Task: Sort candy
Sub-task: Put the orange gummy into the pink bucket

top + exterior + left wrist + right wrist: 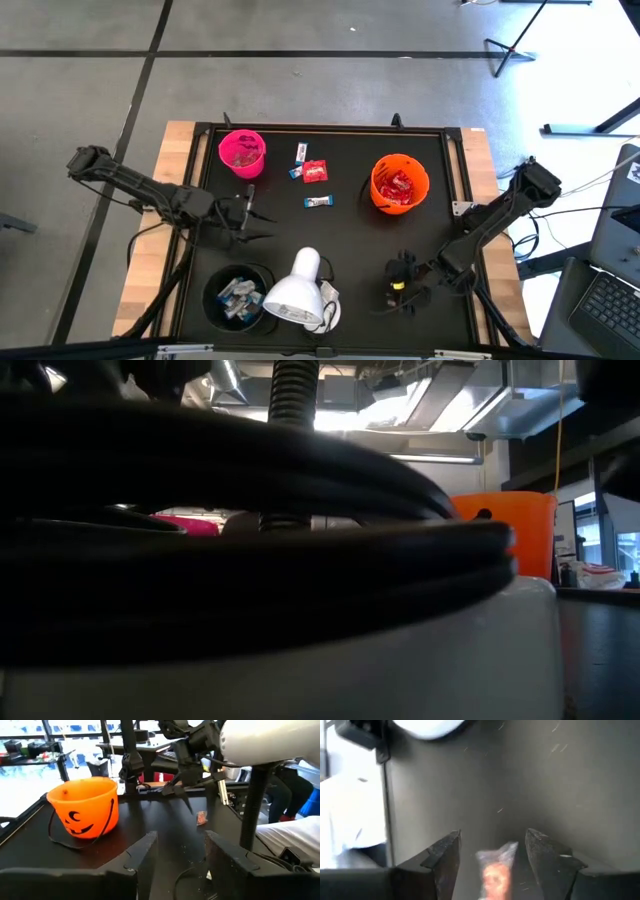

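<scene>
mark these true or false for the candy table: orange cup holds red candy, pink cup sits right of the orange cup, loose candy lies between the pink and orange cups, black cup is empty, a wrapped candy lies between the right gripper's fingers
1. The orange cup holds red candy. True.
2. The pink cup sits right of the orange cup. False: in the high view it is to the left.
3. Loose candy lies on the table between the pink and orange cups. True.
4. The black cup is empty. False: it holds white-and-blue wrapped pieces.
5. A wrapped candy lies between the open fingers of the right gripper. True.
</scene>
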Controlling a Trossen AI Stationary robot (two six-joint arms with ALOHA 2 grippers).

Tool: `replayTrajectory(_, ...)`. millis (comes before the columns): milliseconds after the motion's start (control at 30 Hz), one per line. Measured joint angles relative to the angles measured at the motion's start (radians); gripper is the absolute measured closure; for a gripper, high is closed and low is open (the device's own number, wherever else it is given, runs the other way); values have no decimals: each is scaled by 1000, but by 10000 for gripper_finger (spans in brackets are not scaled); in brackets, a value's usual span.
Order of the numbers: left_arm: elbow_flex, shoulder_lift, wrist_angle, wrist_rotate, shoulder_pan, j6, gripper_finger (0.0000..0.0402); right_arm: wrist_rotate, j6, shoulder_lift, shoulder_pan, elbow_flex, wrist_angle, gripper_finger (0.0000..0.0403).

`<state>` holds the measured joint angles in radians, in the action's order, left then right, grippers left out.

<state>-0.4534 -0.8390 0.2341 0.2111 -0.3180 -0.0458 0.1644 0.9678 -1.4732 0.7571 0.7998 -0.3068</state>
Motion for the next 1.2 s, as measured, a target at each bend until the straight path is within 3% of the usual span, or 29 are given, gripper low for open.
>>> replayTrajectory(233, 0, -8, 1, 12, 0, -30, 216, -125, 124, -77, 73, -1, 8, 183)
replayTrajectory(433, 0, -8, 2, 15, 1, -30, 187, -71, 203, -113, 123, 0, -9, 182)
replayTrajectory(767, 0, -8, 3, 16, 1, -34, 166, -81, 255, -157, 126, 4, -53, 186)
replayTrajectory(933, 0, -8, 8, 16, 1, -59, 168, -85, 255, -154, 126, 2, -62, 236)
replayTrajectory(1200, 0, -8, 8, 16, 1, -84, 169, -88, 255, -151, 125, 0, -76, 365)
